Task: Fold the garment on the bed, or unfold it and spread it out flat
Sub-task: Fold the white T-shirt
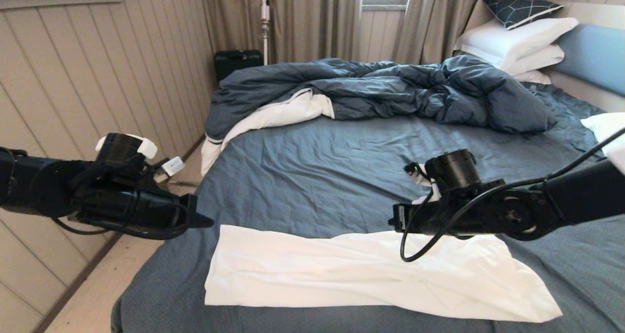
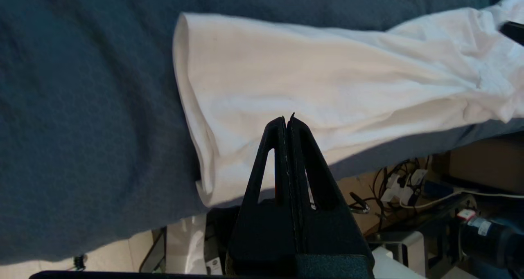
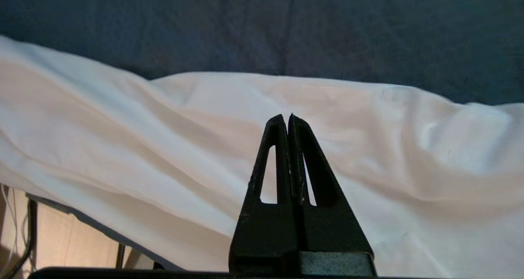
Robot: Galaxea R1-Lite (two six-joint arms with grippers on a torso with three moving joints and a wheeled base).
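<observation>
Here the thin white cloth garment (image 1: 371, 274) lies as a long folded band along the near edge of the slate-blue-sheeted bed (image 1: 332, 176). Both the left gripper (image 1: 207, 221) and right gripper (image 3: 290, 117) hover above it, pinched shut and empty. The step looks to fall between folds; next, the 2 claws must spread and take an end.

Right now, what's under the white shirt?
The white shirt lies folded on the bed's dark blue sheet. Anything beneath its layers is covered, so I cannot tell.

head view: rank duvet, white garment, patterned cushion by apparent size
1. Duvet, the largest, rumpled across the bed's far half.
2. Garment, a folded band; being nearer the camera may flatter it.
3. Patterned cushion, clearly the smallest and farthest.
</observation>
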